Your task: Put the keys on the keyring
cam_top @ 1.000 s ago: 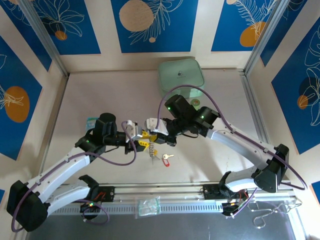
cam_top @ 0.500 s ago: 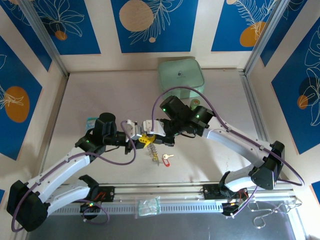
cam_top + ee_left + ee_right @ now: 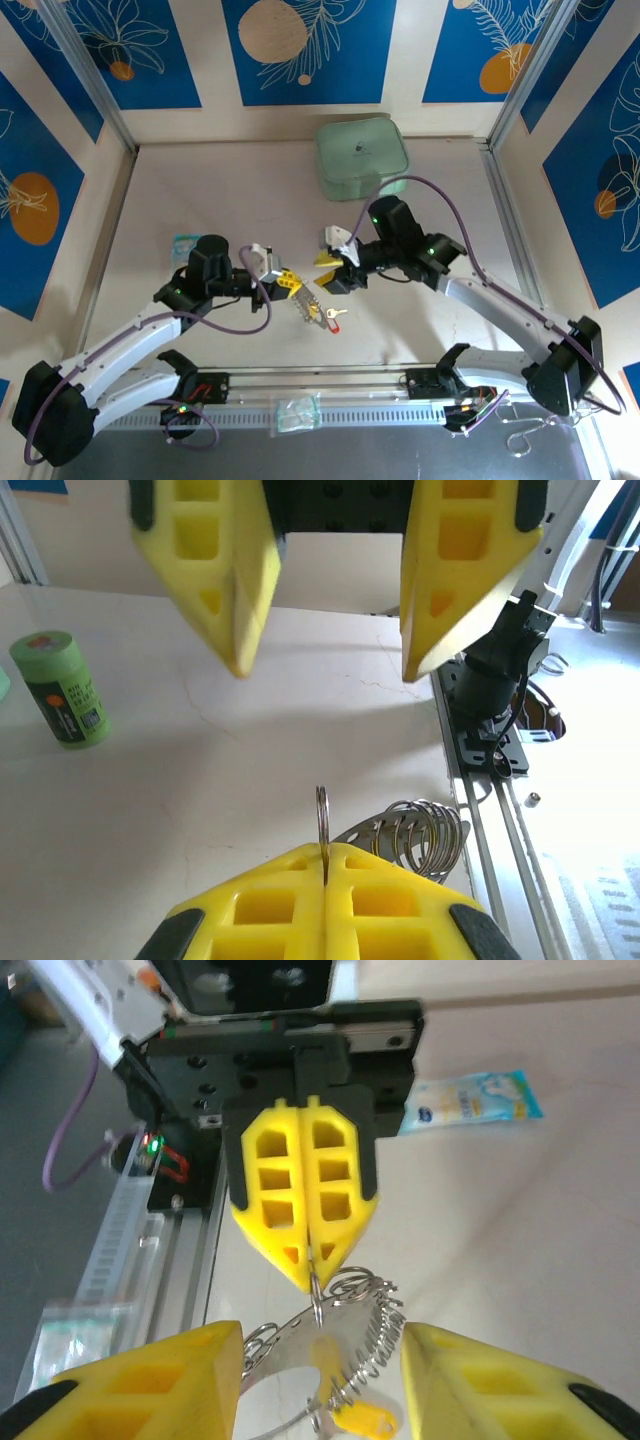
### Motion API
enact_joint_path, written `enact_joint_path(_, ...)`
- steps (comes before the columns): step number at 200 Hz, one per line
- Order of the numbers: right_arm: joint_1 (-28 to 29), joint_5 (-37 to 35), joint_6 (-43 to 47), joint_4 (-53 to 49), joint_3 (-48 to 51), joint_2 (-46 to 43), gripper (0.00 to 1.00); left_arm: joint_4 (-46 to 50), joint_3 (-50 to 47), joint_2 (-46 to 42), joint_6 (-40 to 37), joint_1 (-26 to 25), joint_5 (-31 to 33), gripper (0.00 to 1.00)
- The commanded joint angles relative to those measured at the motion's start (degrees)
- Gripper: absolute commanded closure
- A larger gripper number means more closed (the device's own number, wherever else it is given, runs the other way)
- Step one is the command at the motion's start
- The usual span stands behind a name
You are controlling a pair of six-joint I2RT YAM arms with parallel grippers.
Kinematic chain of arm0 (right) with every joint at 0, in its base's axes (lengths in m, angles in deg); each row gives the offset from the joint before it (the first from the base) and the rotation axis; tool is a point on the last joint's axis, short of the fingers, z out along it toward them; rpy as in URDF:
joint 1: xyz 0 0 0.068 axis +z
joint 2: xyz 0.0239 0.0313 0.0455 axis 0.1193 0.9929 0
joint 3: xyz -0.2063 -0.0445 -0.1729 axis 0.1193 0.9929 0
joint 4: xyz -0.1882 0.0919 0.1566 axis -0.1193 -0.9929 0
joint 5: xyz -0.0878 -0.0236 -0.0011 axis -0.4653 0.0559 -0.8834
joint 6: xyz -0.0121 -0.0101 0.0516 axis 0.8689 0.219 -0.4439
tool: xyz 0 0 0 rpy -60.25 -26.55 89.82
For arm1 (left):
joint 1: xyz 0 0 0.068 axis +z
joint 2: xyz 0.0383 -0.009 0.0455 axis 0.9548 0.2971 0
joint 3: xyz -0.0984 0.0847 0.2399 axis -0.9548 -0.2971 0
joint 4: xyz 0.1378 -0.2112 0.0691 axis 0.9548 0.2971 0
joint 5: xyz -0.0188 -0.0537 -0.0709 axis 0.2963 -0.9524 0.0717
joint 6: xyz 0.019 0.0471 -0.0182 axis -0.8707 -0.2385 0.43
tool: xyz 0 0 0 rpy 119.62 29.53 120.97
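**Stage of the task.** The left gripper [image 3: 289,283] is pinching the thin wire of the keyring [image 3: 307,307] between fingers pressed fully together. The ring is hanging edge-on from their tips, near the middle of the table [image 3: 200,180]. The right gripper [image 3: 331,274] is facing it from just beside, with its jaws spread wide and gripping nothing. In the right wrist view the ring's coiled chain links are sitting between the two open fingers.

The yellow key [image 3: 362,1422] is dangling just under those links and is looking as if it is already on the ring. The red key [image 3: 333,326] is lying at the ring's lower end in the overhead view. The task is therefore judged to be partly done at best, with the red key probably still needing to be threaded or checked.

**Limits of the views.**
- Blur is hiding the point where the yellow key is meeting the ring, so its attachment is remaining a judgement.
- Whether the red key is threaded, touching the ring or merely beside it cannot be told, because both keys are showing very small from above.
- The right wrist view is cutting off the ring's lower loop.
- The left wrist view is giving only a short arc of wire and a few coils.
- Whether the ring's lower end is resting on the table cannot be told.
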Motion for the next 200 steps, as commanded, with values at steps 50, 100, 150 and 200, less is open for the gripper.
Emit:
enact_joint_path(50, 0.7, 1.5, -12.1, 30.1, 15.5, -1.1, 0.62, -11.1, -1.8, 0.2, 5.8, -0.3, -3.2, 1.00)
enact_joint_path(100, 1.0, 1.9, -12.7, 32.4, 16.6, -0.4, 0.70, -11.3, -1.9, 0.1, 5.6, -0.3, -3.5, 1.00)
enact_joint_path(150, 1.8, 3.4, -13.0, 33.0, 15.3, 1.5, 0.84, -12.5, -2.1, 0.2, 6.2, -0.3, -3.7, 1.00)
enact_joint_path(200, 3.1, 1.2, -5.8, 18.7, 9.2, 0.8, 1.00, -1.8, 1.2, -0.4, 1.2, -0.3, 2.9, 0.72)
